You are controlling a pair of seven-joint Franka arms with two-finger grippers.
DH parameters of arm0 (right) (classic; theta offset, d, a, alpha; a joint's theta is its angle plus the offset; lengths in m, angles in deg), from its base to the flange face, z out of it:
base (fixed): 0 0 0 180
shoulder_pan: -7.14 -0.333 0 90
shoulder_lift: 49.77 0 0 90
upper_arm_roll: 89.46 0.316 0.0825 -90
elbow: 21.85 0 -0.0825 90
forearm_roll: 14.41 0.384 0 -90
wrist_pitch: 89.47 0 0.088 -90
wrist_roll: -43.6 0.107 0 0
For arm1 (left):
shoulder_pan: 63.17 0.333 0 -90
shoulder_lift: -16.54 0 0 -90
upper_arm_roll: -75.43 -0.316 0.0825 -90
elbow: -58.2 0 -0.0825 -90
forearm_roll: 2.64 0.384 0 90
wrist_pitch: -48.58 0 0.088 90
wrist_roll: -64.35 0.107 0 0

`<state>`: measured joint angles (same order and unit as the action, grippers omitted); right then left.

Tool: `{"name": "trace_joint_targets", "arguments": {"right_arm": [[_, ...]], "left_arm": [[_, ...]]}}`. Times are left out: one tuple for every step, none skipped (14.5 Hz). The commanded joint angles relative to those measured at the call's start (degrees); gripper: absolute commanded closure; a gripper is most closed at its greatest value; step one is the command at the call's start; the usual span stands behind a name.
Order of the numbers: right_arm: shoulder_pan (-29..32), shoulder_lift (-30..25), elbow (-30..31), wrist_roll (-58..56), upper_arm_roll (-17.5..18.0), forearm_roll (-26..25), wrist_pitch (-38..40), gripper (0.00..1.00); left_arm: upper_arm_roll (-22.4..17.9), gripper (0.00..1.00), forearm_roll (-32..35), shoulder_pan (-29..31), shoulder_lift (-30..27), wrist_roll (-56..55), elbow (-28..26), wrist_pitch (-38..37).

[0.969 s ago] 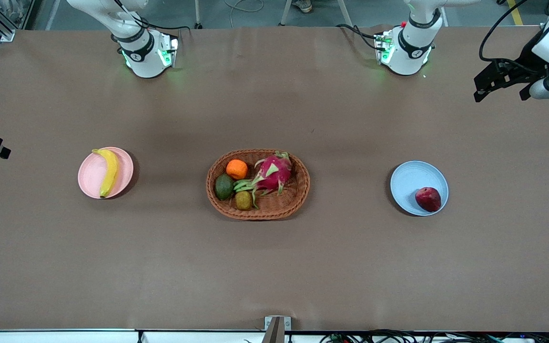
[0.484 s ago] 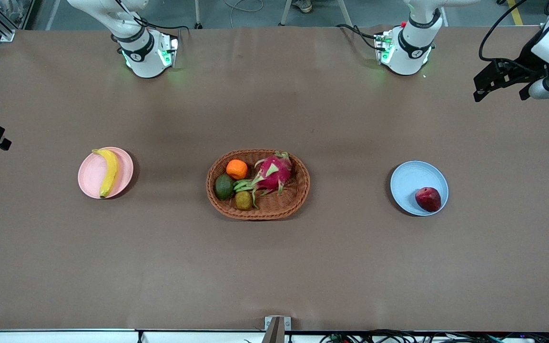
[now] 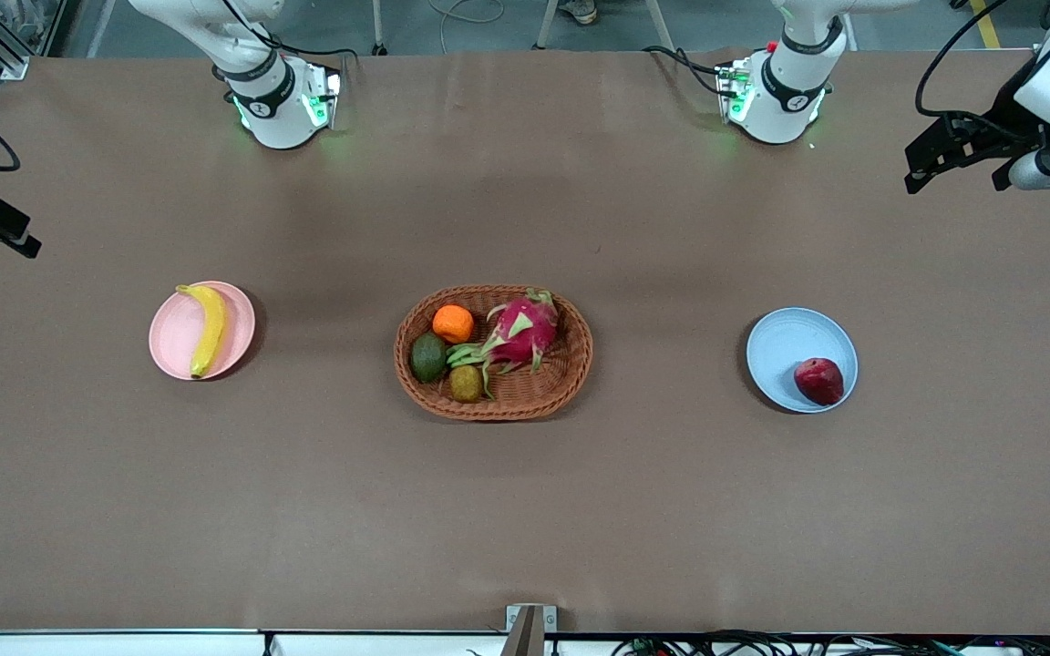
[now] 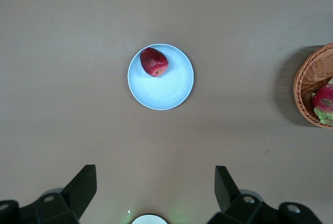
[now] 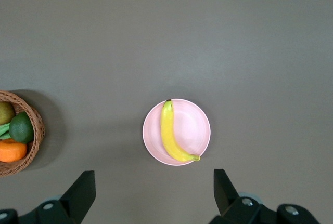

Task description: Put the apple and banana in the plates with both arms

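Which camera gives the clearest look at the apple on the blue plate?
The left wrist view: the apple sits near the centre, unobstructed, resting inside the rim of the blue plate. The front view shows it smaller, at the plate's edge nearer the camera. The right wrist view does not show it.

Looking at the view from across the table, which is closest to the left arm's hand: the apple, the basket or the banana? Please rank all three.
The left hand hangs open, high at the left arm's end of the table.
1. Apple, on the blue plate, at that same end.
2. Basket, in the middle of the table.
3. Banana, on the pink plate, at the right arm's end.
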<state>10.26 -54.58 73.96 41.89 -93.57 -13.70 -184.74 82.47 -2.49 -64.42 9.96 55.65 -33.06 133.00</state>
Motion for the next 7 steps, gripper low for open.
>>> {"name": "trace_joint_targets", "arguments": {"right_arm": [[1.3, -1.9, 2.3, 0.3, 1.4, -1.2, -1.2, 0.00], [1.1, -1.8, 2.3, 0.2, 1.4, -1.4, -1.2, 0.00], [0.9, -1.6, 2.0, 0.1, 1.6, -1.8, -1.2, 0.00], [0.7, -1.4, 1.2, 0.3, 1.6, -2.4, -1.3, 0.00], [0.9, -1.3, 1.0, 0.3, 1.6, -2.4, -1.2, 0.00], [1.0, -1.3, 1.0, 0.3, 1.6, -2.3, -1.2, 0.00], [0.9, -1.3, 1.0, 0.3, 1.6, -2.4, -1.3, 0.00]], "left_arm": [[-0.1, 0.00, 0.8, 0.1, 0.5, 1.1, 0.9, -0.9], [-0.1, 0.00, 0.8, 0.1, 0.5, 1.1, 1.0, -0.9], [-0.1, 0.00, 0.8, 0.1, 0.5, 0.9, 1.0, -0.9], [-0.1, 0.00, 0.8, 0.1, 0.5, 1.0, 1.0, -1.0], [-0.1, 0.00, 0.8, 0.1, 0.5, 1.0, 1.0, -1.5], [-0.1, 0.00, 0.8, 0.2, 0.5, 0.9, 1.0, -2.2], [-0.2, 0.00, 0.9, 0.2, 0.5, 0.9, 1.0, -2.5]]}}
